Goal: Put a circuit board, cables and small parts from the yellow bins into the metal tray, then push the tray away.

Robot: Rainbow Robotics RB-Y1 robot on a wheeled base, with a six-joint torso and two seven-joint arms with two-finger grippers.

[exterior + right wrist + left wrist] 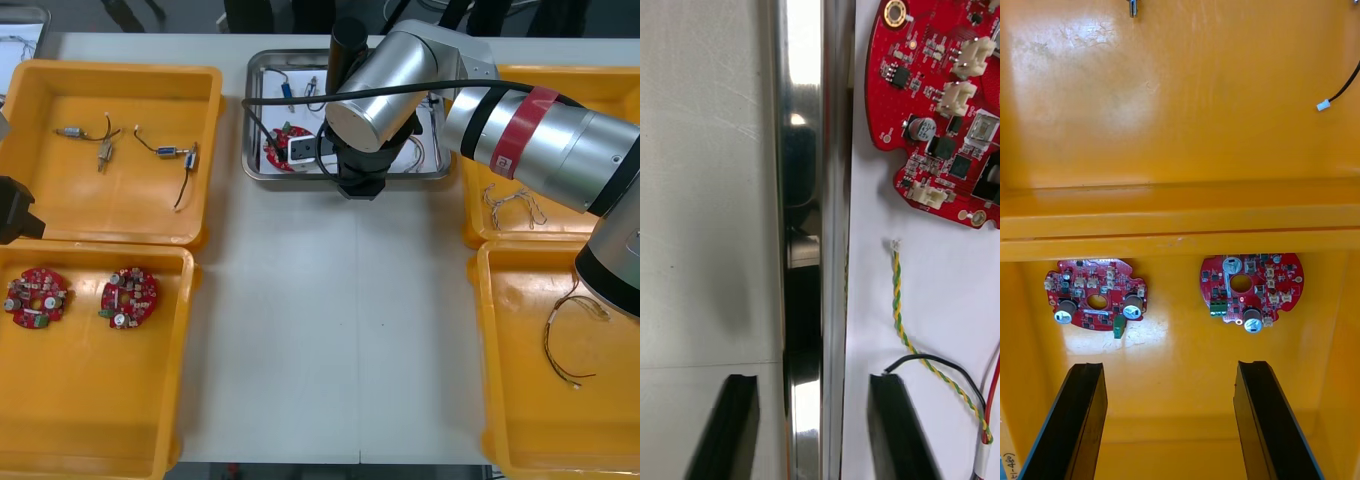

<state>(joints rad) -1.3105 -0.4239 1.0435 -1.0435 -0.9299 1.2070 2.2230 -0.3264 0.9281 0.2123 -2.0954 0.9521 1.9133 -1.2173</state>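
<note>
The metal tray [252, 150] is sitting on the counter [330, 330], holding 1 circuit board [940, 112] and cables [902, 322]. We are seeing the right gripper [814, 382] straddling its near rim, fingers apart, gripping nothing. The left gripper [1171, 367] is hovering, fingers spread and empty, over 2 boards [1097, 296] in a yellow bin [1180, 420].

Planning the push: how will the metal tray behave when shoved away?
The metal tray looks stiff and should probably slide as one piece on the smooth table. The right tool straddles its near rim around mid-width, so swivelling seems unlikely. The twisted yellow-green cable inside might shift. Left tool hovers over a yellow bin.
</note>
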